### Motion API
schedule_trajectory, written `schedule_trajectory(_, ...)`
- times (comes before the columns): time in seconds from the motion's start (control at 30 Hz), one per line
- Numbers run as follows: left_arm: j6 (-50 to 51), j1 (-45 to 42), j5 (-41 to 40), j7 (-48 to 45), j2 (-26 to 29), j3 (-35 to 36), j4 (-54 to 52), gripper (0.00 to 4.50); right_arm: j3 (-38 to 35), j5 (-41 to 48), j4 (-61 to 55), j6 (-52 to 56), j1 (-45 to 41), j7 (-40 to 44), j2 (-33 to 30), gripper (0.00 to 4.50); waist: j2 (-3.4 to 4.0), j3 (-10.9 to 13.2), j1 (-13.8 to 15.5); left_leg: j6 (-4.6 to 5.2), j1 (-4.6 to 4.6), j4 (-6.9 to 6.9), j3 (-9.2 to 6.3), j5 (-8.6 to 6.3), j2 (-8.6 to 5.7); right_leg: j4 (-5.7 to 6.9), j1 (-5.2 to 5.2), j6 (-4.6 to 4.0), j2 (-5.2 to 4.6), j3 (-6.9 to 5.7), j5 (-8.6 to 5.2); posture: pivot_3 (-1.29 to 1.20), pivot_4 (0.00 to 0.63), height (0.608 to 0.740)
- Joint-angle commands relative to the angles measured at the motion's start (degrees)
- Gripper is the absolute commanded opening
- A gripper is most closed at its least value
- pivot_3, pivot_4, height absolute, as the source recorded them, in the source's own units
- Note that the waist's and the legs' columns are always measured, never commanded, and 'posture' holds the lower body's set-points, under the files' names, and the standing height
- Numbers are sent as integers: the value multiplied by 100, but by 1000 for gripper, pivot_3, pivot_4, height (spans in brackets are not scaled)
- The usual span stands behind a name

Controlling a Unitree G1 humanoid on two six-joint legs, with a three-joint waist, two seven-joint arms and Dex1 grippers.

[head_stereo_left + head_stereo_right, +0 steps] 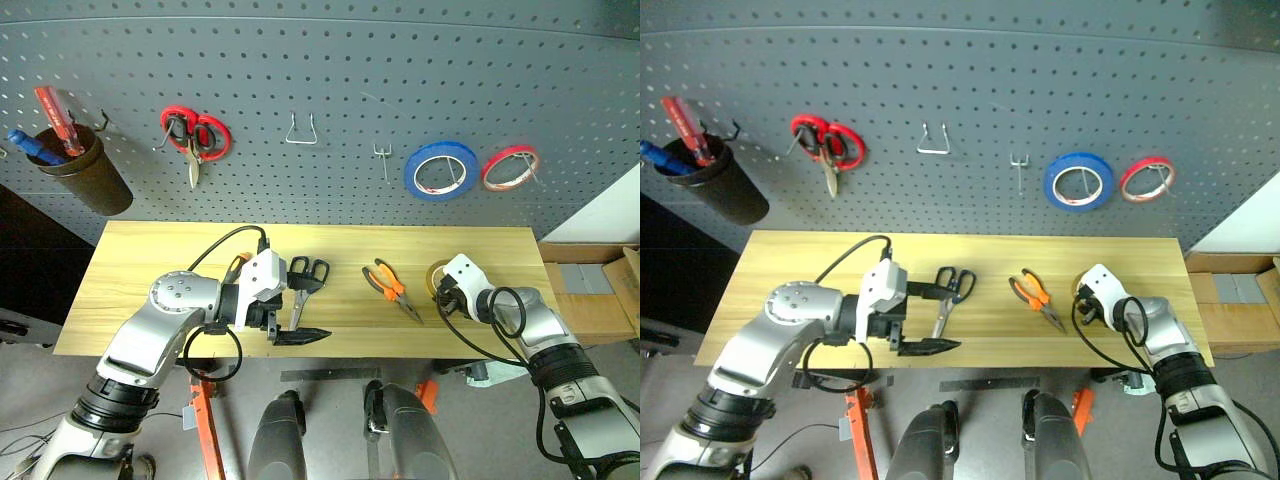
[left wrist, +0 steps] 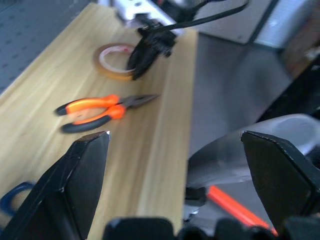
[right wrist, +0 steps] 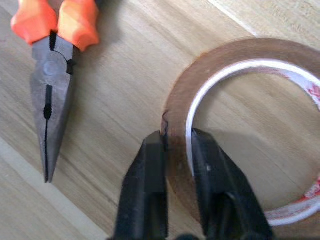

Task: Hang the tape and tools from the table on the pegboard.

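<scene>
The yellow-tan tape [image 3: 240, 55] lies flat on the pale wood table [image 1: 150, 260], near its right end. My right gripper [image 3: 176, 137] is shut on the tape's wall, one finger inside the ring and one outside. The orange-handled pliers [image 1: 390, 288] lie just left of it. The dark-blue-handled scissors [image 1: 305, 280] rest mid-table. My left gripper [image 1: 300, 312] hangs open at the table's front edge beside the scissors, holding nothing. An orange handle [image 1: 237, 263] peeks out behind the left arm. The grey pegboard [image 1: 340, 70] stands behind the table.
On the pegboard hang red-handled scissors [image 1: 195, 135], a blue tape ring [image 1: 440, 170], a thin red tape ring [image 1: 510, 167] and a brown cup [image 1: 85, 170] holding red and blue screwdrivers. Two hooks [image 1: 300, 130] [image 1: 382, 160] are bare. A cardboard box [image 1: 600, 290] sits past the table's right end.
</scene>
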Motion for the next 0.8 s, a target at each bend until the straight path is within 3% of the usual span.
schedule_trajectory(0.03, -192, 163, -51, -44, 157, 275, -84, 4500, -86, -224, -331, -162, 270, -288, -163, 273, 0, 0, 5, 0, -1, 0, 0, 0, 0, 0, 0, 0, 0, -1, 0, -128, 337, 740)
schedule_trajectory(0.3, -218, 602, -303, 33, 348, 750, -289, 4500, -209, -516, -4180, 189, 1654, -720, -376, 273, 12, 17, 13, -2, -42, -11, 37, -1, 0, 1, -64, 4, 2, 18, 1, -171, 330, 740)
schedule_trajectory(0.43, -409, 500, -132, 324, 300, 954, 22, 4500, 161, -1112, -5591, 19, 2125, -1156, -236, 273, 12, 17, -8, -3, -42, -10, 37, -2, 1, 0, -69, 6, 2, 19, 1, -190, 331, 740)
schedule_trajectory(0.6, -551, 524, -48, 468, 283, 985, 116, 4500, 551, -1918, -6206, -591, 2270, -1600, -169, 273, 10, 19, -26, -4, -43, -10, 35, -3, 0, -2, -70, 9, 1, 21, 3, -188, 332, 740)
schedule_trajectory(0.8, -1037, 242, 212, 780, -8, 926, 511, 4500, 934, -2795, -6241, -1480, 1830, -2169, 249, 273, 5, 21, -73, -4, -45, -12, 35, -3, 2, -3, -72, 8, 6, 20, 3, -194, 325, 740)
